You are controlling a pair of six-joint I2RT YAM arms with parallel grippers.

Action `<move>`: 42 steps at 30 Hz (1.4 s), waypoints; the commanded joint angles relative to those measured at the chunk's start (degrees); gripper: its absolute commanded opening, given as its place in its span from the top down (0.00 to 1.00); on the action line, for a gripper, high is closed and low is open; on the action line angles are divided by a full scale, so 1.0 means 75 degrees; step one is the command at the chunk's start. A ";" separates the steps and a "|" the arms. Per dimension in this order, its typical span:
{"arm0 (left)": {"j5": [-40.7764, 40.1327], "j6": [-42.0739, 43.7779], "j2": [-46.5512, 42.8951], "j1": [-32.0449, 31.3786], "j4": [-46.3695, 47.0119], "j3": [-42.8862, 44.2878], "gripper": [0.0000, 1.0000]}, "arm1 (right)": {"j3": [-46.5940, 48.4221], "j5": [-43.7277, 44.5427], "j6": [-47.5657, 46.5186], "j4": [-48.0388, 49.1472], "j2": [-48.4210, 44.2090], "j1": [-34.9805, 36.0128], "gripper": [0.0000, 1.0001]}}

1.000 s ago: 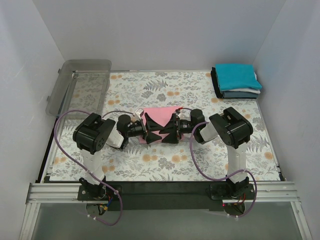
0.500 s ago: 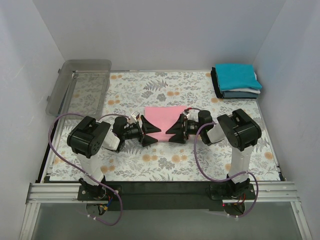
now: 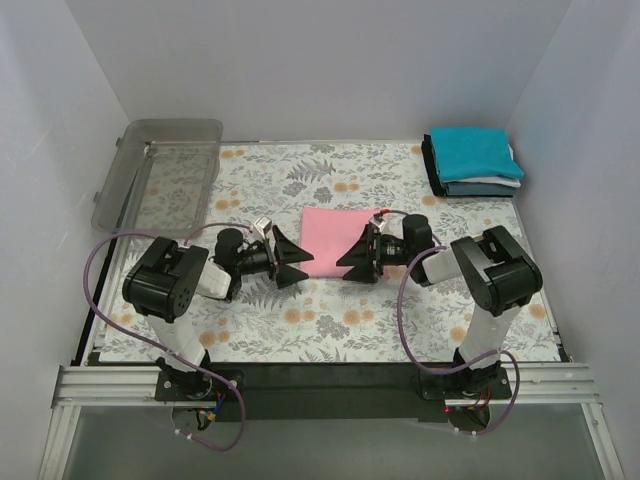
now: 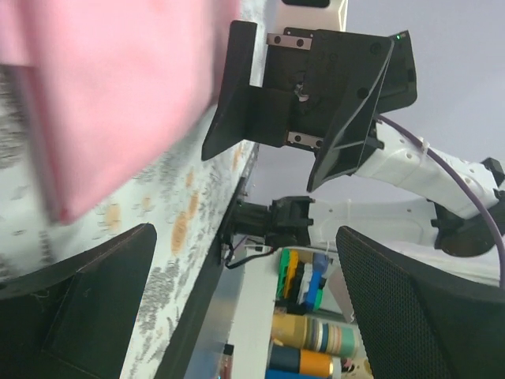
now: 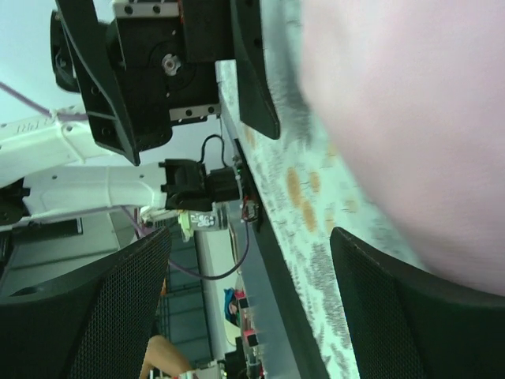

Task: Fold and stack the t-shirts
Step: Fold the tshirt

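Note:
A folded pink t-shirt (image 3: 332, 238) lies flat on the floral table cloth, mid-table. My left gripper (image 3: 298, 261) is open just off its left edge, holding nothing. My right gripper (image 3: 350, 257) is open over the shirt's near right part, also holding nothing. The two grippers face each other across the shirt. The left wrist view shows the pink t-shirt (image 4: 102, 87) at upper left and the right gripper (image 4: 316, 87) beyond it. In the right wrist view the pink t-shirt (image 5: 410, 118) fills the right side. A stack of folded t-shirts (image 3: 475, 160), teal on top, sits at the back right corner.
A clear plastic bin (image 3: 160, 175) stands at the back left corner, partly over the table's edge. White walls close in the left, back and right sides. Purple cables loop from both arms near their bases at the front rail (image 3: 320, 380).
Both grippers have drawn apart, left going left and right going right, the right one still over the pink shirt. The shirt now lies as a flat rectangle, shifted slightly right.

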 commanded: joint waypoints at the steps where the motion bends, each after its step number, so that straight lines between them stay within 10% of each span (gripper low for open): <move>1: 0.0558 -0.0122 -0.0927 -0.0104 0.0243 0.0480 0.02 | 0.0316 -0.0515 -0.0158 -0.0017 -0.1017 0.0248 0.12; 13: 0.0183 0.0077 0.0298 -0.0362 -0.0030 0.1934 0.11 | 0.0292 -0.0925 -0.0732 -0.0052 -0.0868 -0.0653 0.17; 23: -0.0695 0.1482 0.1250 -0.0245 -0.2690 0.2088 0.16 | -0.0211 -0.0610 -0.1867 -0.1337 -0.0198 -0.1287 0.19; 42: -0.0121 0.2561 -0.0625 0.0118 -0.3359 0.2484 0.16 | 0.2081 -0.0259 -0.4284 -0.4376 -0.1862 -0.1521 0.22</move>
